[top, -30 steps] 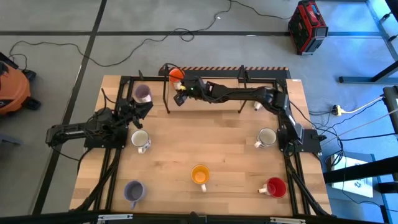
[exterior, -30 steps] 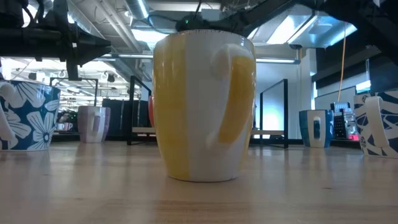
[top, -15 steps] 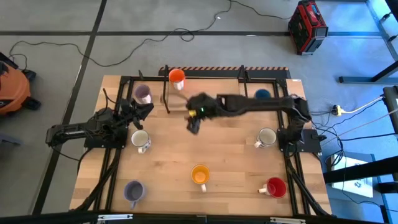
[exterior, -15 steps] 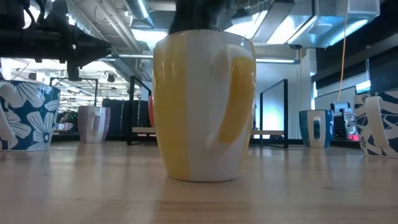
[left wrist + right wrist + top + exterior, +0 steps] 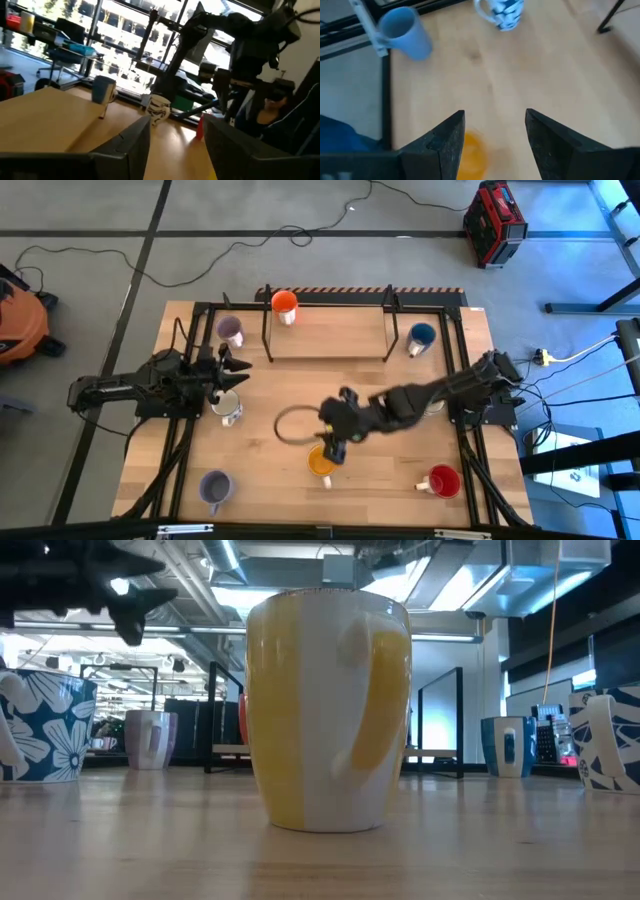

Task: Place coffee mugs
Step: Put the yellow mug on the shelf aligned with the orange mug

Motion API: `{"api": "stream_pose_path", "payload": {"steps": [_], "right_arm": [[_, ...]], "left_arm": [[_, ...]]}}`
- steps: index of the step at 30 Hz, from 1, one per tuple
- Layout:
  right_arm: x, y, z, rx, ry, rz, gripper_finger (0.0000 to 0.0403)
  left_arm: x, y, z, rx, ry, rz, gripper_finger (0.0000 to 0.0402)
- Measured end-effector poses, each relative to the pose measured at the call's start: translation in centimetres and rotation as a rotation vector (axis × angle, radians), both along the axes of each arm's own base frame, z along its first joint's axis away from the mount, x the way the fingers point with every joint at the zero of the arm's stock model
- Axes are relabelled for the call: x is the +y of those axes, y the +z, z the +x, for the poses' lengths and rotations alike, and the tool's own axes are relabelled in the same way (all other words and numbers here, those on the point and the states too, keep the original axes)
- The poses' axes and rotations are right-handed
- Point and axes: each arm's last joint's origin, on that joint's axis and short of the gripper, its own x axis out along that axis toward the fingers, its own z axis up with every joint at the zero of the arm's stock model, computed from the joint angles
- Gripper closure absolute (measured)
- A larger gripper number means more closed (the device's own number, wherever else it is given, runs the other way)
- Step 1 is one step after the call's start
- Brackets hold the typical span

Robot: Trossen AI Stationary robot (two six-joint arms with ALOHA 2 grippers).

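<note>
An orange mug (image 5: 321,462) stands on its base near the table's front middle and fills the low view (image 5: 328,710). My right gripper (image 5: 336,442) hangs open and empty just above and behind it, slanting down; the mug (image 5: 470,156) shows by one finger. My left gripper (image 5: 232,368) stands open and empty at the left, above a white patterned mug (image 5: 228,406). Other mugs stand upright: orange (image 5: 285,304), pale purple (image 5: 231,331), blue (image 5: 421,336), white (image 5: 432,400) partly under the right arm, pale purple (image 5: 215,486), red (image 5: 443,480).
A black frame (image 5: 325,358) spans the table's far half, with rails down both sides. Bare wood lies between the white patterned mug and the orange one. On the floor stand a red case (image 5: 494,222) and an orange machine (image 5: 20,320). A seated person (image 5: 272,107) shows beyond the table.
My right gripper has swung from the far orange mug across the table toward the near edge and now hangs over the front orange mug, still open. My left gripper has opened wider, risen a little and tipped up. No mug has moved.
</note>
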Motion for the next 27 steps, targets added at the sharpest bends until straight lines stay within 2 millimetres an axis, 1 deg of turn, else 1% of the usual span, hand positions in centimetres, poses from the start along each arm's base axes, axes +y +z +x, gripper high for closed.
{"api": "stream_pose_path", "payload": {"steps": [4, 8, 12, 14, 16, 20, 24, 27], "right_arm": [[3.5, 0.0, -1.7, -0.022, -0.022, -0.005, 0.0206], [6.7, -0.1, -3.7, -0.044, -0.051, -0.009, 0.0206], [9.7, -1.0, -5.3, -0.050, -0.074, 0.006, 0.0206], [11.0, -1.6, -5.7, -0.056, -0.085, 0.034, 0.0206], [12.2, -2.6, -6.1, -0.031, -0.086, 0.042, 0.0206], [14.2, -5.2, -6.2, 0.018, -0.106, 0.072, 0.0206], [15.8, -8.0, -5.8, 0.046, -0.125, 0.074, 0.0206], [16.5, -10.3, -5.1, 0.053, -0.152, 0.066, 0.0206]], "left_arm": [[-0.4, 1.8, 0.6, 0.019, -0.045, 0.007, 0.0229], [-0.8, 2.9, 1.8, 0.077, -0.082, 0.062, 0.0229], [-1.3, 4.4, 3.1, 0.110, -0.122, 0.070, 0.0229], [-1.7, 4.9, 3.8, 0.155, -0.146, 0.074, 0.0230], [-2.0, 5.1, 4.5, 0.207, -0.161, 0.075, 0.0230], [-3.0, 5.8, 5.5, 0.262, -0.220, 0.080, 0.0230], [-4.0, 6.1, 6.1, 0.289, -0.249, 0.045, 0.0230], [-4.7, 6.0, 6.1, 0.301, -0.257, 0.023, 0.0230]]}}
